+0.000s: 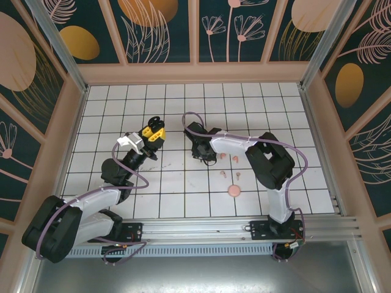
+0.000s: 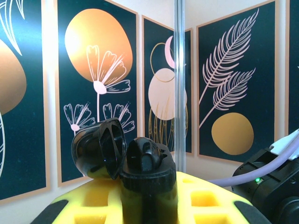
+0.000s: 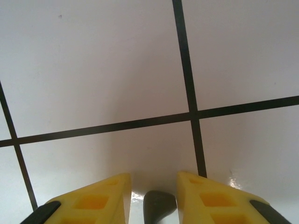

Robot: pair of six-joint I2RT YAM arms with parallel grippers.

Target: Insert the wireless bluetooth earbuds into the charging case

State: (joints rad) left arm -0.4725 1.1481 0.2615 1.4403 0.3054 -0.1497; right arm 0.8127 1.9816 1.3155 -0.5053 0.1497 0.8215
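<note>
We found the left gripper [image 1: 153,130] raised above the glossy white-tiled worktop [image 1: 183,201], yellow fingers [image 2: 201,200] clamped on a rounded black charging case [image 2: 147,163], lid [image 2: 100,149] hinged open. Mid-worktop, the right gripper [image 3: 154,176] pointed down with a dark smooth earbud [image 3: 159,206] between its fingers; we could not tell whether they pinched it. Pale pink earbuds [image 1: 223,157] lay beside it.

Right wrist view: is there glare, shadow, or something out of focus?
Right wrist view: a small glare spot on the white tile beside the right gripper; soft shadow ahead of its fingers; the dark thing between them is blurred.
</note>
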